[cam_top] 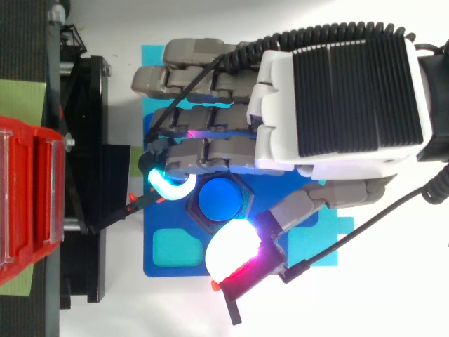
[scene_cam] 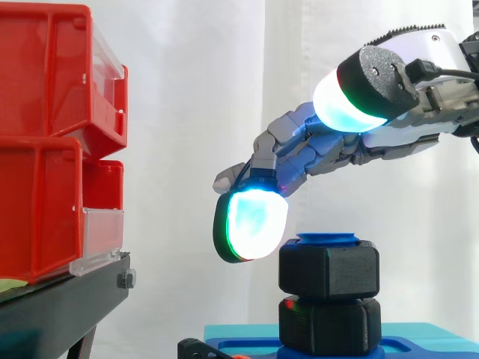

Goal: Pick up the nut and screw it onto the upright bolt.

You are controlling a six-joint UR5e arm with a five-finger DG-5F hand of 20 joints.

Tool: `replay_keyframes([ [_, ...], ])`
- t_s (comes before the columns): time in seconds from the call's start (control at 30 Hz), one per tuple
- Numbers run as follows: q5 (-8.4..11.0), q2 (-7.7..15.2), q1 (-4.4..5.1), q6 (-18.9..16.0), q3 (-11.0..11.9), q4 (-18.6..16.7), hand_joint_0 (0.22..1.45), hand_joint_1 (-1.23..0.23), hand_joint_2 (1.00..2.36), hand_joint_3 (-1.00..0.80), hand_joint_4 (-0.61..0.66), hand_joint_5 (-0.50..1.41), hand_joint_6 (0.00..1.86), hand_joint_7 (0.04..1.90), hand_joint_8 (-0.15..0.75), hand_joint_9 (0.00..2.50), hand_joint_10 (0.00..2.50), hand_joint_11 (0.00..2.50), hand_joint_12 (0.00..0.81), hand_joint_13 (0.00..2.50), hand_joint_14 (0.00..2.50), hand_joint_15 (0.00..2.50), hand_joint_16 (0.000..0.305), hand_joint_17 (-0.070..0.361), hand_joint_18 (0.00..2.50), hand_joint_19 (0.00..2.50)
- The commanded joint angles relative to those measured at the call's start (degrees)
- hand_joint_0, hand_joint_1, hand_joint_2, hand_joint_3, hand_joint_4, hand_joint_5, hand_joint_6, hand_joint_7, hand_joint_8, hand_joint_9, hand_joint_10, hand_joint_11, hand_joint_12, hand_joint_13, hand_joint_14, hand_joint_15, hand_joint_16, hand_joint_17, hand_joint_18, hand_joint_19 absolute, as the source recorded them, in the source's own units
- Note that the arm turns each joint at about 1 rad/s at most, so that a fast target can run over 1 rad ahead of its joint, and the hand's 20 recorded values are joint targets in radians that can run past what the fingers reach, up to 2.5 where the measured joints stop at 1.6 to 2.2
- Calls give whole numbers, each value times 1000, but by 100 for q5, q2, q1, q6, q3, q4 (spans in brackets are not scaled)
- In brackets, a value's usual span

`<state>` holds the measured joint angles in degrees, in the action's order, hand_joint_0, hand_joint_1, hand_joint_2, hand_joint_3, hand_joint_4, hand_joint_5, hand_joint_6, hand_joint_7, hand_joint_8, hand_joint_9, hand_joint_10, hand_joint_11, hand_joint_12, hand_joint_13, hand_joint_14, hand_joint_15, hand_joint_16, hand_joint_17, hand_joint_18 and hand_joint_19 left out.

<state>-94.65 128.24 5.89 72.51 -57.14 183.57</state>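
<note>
I count two black nuts on the one blue bolt (cam_top: 223, 199): upper nut (scene_cam: 329, 271) stacked on lower nut (scene_cam: 329, 325). The hand (cam_top: 330, 98) hovers spread, gripping nothing. From above, one fingertip (cam_top: 172, 184) sits at the upper nut's 9 o'clock and the thumb pad (cam_top: 233, 251) at 6.

nut (scene_cam: 329, 268): black matt plastic, faintly grainy | bolt (cam_top: 222, 199): smooth blue plastic | bins (scene_cam: 45, 149), 9 o'clock of nut: glossy red plastic, clear fronts | hand (cam_top: 280, 119): matt grey and white plastic; pads (scene_cam: 254, 221) glossy, translucent | curtain (scene_cam: 187, 90): white cloth
</note>
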Motion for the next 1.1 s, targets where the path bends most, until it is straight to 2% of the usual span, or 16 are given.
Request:
replay_keyframes([
  [0.0,0,-1,-9,0,-87,-6,497,-123,1000,-500,234,-116,503,787,259,556,0,0,315,113,0,0,40,89,0,0],
  [0.1,-18,8,-18,-9,-175,-85,496,-124,1000,-500,263,-103,503,830,260,567,0,0,313,134,0,0,38,85,0,0],
  [0.33,-27,-1,-27,-9,-175,-146,503,-147,1000,-500,295,-42,504,995,272,656,0,0,301,213,0,0,34,77,0,0],
  [0.43,-27,-1,-44,-18,-175,-137,508,-156,1000,-500,277,-28,504,1045,270,672,0,0,297,233,0,0,33,74,0,0],
  [0.57,-27,-1,-79,-9,-175,-146,521,-191,1000,-500,212,16,503,1226,275,806,0,0,280,336,0,0,28,64,0,0],
  [0.73,-123,-1,-150,0,-175,-164,530,-241,1000,-500,156,48,501,1328,284,939,0,0,256,444,0,0,24,54,27,0],
  [0.8,-141,-1,-158,0,-166,-164,536,-275,1000,-500,136,62,502,1366,287,1057,0,0,236,541,0,0,19,43,150,0],
  [0.93,-229,-1,-211,0,-122,-146,540,-286,1000,-500,113,70,516,1344,281,1134,0,0,214,634,0,0,16,35,267,0],
  [0.97,-247,-1,-229,0,-104,-137,543,-297,1000,-500,93,76,538,1309,273,1270,0,0,188,745,0,0,13,28,394,0],
  [1.07,-352,-1,-308,62,1,-137,546,-292,1000,-500,102,80,561,1286,269,1341,0,0,157,870,0,0,10,23,554,0],
])
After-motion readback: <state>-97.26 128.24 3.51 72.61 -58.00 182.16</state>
